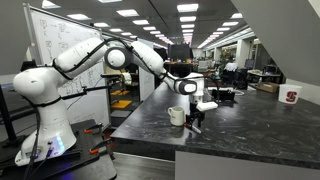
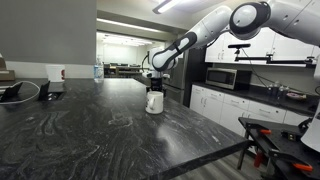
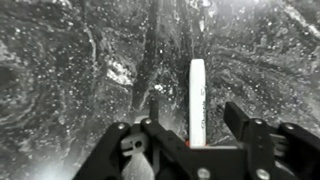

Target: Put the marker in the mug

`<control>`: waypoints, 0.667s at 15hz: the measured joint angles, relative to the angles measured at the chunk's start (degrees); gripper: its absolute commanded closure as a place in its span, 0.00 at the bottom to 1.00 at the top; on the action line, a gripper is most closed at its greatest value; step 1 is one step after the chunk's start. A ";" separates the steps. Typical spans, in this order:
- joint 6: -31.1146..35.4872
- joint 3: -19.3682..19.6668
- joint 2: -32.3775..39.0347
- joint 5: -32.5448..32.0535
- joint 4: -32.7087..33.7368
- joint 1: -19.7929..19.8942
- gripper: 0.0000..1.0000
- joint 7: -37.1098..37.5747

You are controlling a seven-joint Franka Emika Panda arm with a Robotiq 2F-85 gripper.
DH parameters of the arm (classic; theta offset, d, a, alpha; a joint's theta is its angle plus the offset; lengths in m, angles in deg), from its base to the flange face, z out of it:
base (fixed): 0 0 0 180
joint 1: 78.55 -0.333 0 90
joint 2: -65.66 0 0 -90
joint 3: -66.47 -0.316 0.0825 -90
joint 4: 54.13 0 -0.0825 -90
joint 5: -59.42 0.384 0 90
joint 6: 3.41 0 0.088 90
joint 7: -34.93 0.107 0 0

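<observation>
The marker [image 3: 197, 100] is a pale stick with a reddish end by the gripper's base. It lies on the dark marbled counter [image 3: 70, 70], between my two fingers and apart from both. My gripper [image 3: 195, 115] is open and sits low over the marker. In both exterior views the gripper [image 1: 196, 120] [image 2: 149, 80] is down at the counter right beside the plain white mug [image 1: 177, 116] [image 2: 154, 102], which stands upright. The marker is small but visible in the first exterior view, and hidden in the second. The mug is out of the wrist view.
A white cup with a red logo [image 1: 291, 97] [image 2: 55, 73] stands far off on the counter. Black gear [image 1: 222, 95] with cables [image 2: 20, 92] lies near the counter's edges. A microwave [image 2: 235, 77] stands on a side bench.
</observation>
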 measured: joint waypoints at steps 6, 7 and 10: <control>0.00 -0.46 -0.25 0.04 0.14 1.72 0.99 -2.04; 0.00 -0.55 -0.31 0.04 0.15 1.81 0.99 -2.04; 0.00 -0.56 -0.50 0.04 0.15 1.86 0.95 -2.04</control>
